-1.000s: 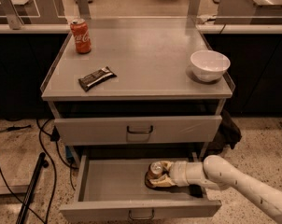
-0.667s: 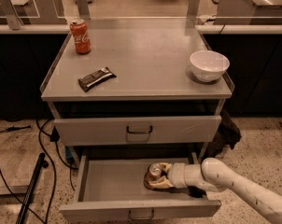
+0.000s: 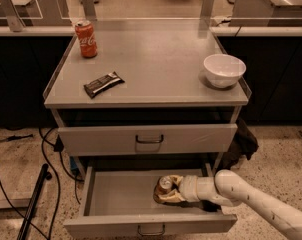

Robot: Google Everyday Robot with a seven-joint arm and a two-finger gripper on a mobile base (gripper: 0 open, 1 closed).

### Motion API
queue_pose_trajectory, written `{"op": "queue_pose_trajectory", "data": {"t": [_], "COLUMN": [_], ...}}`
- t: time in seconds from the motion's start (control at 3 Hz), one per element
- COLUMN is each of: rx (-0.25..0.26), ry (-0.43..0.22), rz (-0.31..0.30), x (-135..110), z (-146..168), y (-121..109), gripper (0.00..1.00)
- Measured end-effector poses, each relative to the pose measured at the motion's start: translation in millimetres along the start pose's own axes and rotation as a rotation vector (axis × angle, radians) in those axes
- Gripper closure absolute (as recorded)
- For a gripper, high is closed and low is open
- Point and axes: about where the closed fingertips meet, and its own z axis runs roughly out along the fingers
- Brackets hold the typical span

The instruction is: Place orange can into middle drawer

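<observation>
Camera view, from above the cabinet: our pincer [image 3: 164, 194] sits inside the open middle drawer [image 3: 116, 199], opening around the orange can [image 3: 165, 183], whose silver top faces up toward us. The white arm [image 3: 251, 196] reaches in from the right over the drawer's front corner.

We judge the task nearly done. The can is already within the drawer's walls, low over its floor on the right-hand side, though we cannot tell whether it rests on the floor. What remains, as we read it, is to finish letting go and draw the arm clear.

Against the frame a second ago, pincer and can have crept slightly to the left, further from the right wall; the drawer stands pulled out just as far.

Above, the upper drawer [image 3: 148, 139] is shut. On the table [image 3: 156, 54], a red cola can [image 3: 86, 39], a dark snack bar [image 3: 104, 84] and a white bowl [image 3: 224, 70] lie where they lay before.
</observation>
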Motion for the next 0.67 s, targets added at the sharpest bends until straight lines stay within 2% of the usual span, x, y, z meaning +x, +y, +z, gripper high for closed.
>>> {"op": "queue_pose_trajectory", "data": {"t": [0.67], "rx": [0.0], "ry": [0.0], "rz": [0.0], "x": [0.0], "z": [0.1], "y": [0.1], "gripper": [0.34]}}
